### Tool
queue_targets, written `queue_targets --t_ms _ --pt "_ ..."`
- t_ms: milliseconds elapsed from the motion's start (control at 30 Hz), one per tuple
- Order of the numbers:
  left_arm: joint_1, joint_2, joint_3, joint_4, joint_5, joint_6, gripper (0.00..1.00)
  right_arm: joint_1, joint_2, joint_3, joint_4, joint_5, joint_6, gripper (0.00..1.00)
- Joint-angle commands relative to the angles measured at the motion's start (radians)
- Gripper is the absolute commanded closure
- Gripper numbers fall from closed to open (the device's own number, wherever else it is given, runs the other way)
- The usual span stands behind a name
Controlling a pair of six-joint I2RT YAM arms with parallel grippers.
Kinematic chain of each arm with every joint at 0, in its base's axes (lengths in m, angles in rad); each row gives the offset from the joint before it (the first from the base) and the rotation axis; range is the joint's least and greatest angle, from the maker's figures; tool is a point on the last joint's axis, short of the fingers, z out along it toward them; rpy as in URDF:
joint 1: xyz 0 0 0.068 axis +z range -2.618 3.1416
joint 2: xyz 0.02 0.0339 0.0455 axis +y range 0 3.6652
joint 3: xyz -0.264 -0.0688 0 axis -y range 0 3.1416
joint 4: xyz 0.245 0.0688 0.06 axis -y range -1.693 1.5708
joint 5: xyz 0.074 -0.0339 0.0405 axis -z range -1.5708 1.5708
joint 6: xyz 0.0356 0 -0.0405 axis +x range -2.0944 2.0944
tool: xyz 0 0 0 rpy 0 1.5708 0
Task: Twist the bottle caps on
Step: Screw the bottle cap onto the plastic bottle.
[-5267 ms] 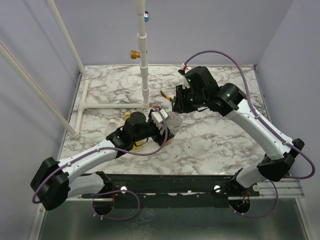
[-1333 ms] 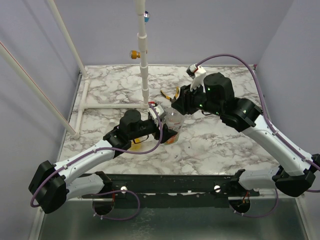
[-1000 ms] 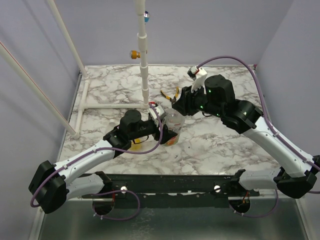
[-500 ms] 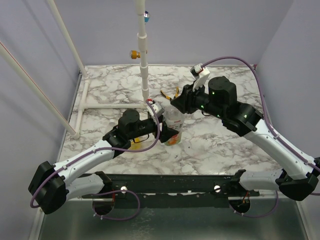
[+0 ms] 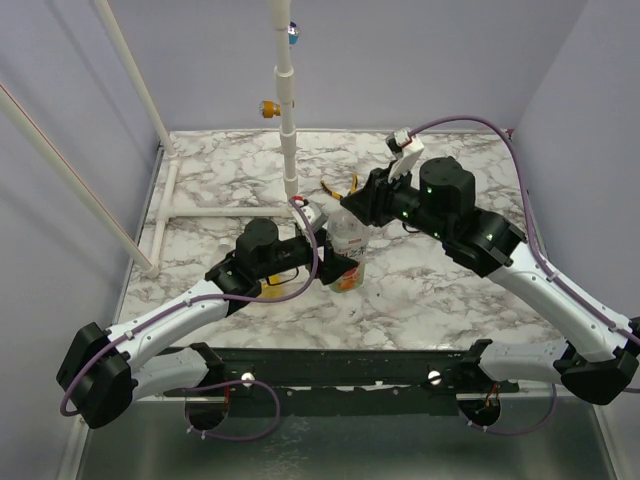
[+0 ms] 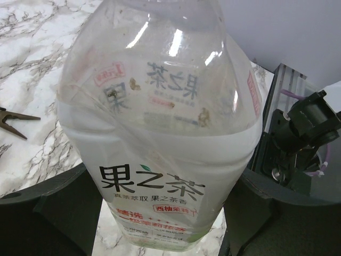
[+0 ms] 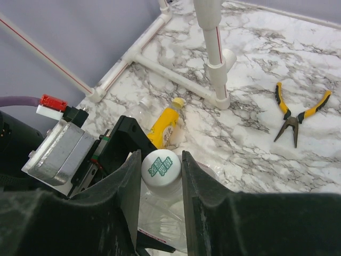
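The clear bottle [image 6: 165,133] with the green-and-white label is held nearly upright above mid-table [image 5: 348,252]. My left gripper [image 5: 335,262] is shut on its lower body, a dark finger [image 6: 48,213] on each side. A whitish bottle cap [image 7: 161,168] with green print sits on the bottle's neck. My right gripper [image 7: 161,157] reaches in nearly level from the right and is shut on that cap. The yellow bottle [image 7: 164,127] lies on the table behind my left arm with a yellow cap [image 7: 178,102] on its neck.
Yellow-handled pliers [image 5: 343,187] [image 7: 298,112] lie behind the bottle. A white pipe frame [image 5: 288,150] [image 7: 213,48] stands at the back left; a small blue piece [image 5: 292,32] and a yellow one [image 5: 268,108] stick out from its pole. Purple walls close in both sides.
The left gripper has stood the clear bottle more upright and shifted it slightly right. The right gripper has risen with the neck and its jaws are shut on the cap.
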Motion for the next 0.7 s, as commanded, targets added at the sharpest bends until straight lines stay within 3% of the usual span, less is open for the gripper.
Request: queue_targets --t_ms 0,667 --pt "0.011 -0.022 0.052 0.171 -0.013 -0.042 1.00 0.005 -0.012 -0.046 -0.002 0.023 0.028 0.69" --pt "0.018 -0.034 0.062 0.261 -0.052 -0.114 1.00 0.005 -0.057 -0.159 0.098 0.061 0.093 0.72"
